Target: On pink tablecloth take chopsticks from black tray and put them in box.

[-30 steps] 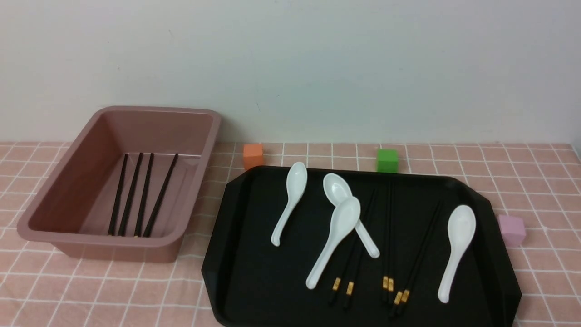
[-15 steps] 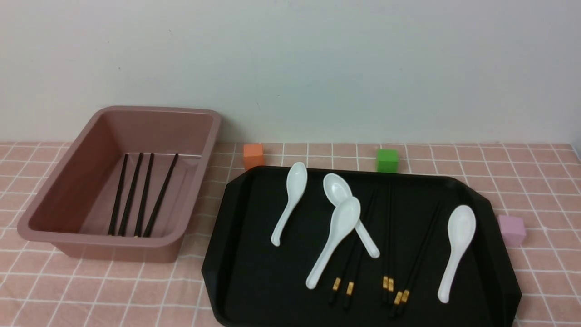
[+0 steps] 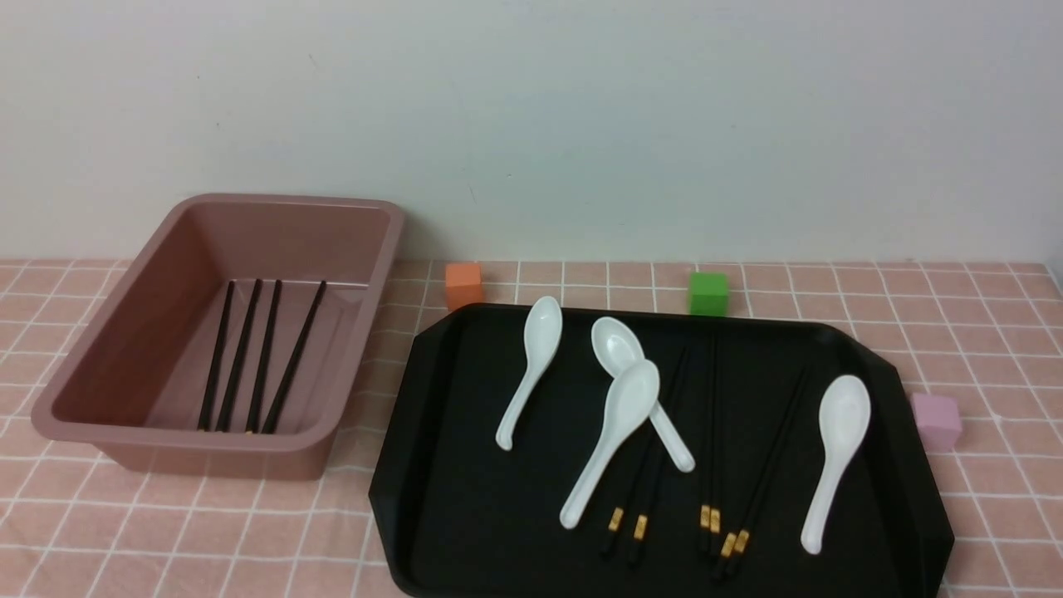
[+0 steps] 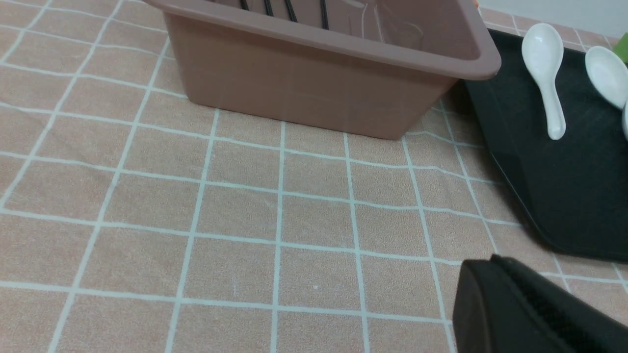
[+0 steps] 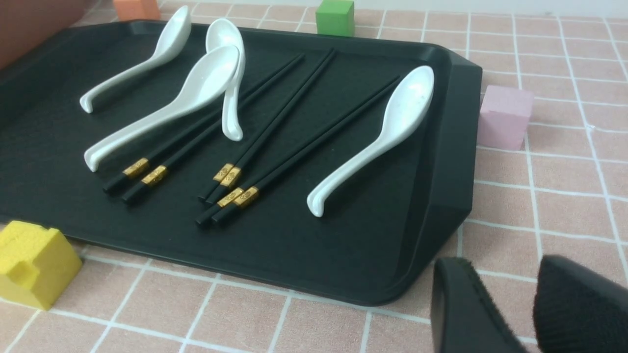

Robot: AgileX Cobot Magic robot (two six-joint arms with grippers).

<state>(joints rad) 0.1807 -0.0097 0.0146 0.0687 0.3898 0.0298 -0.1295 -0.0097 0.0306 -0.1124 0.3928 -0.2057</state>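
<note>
Between picks: four chopsticks (image 3: 257,357) lie in the box (image 3: 365,249), three pairs on the tray (image 3: 432,498). Right hand (image 5: 532,314) slightly spread, empty, by tray corner. Left hand (image 4: 530,314): shut, empty. Next: grab the free pair (image 5: 304,142); one pair's under spoons (image 5: 196,93).

I work at a staged tabletop test bench: checked cloth (image 3: 955,316), bare wall (image 3: 581,124), coloured foam cubes (image 3: 708,293) ahead of my jaws.
</note>
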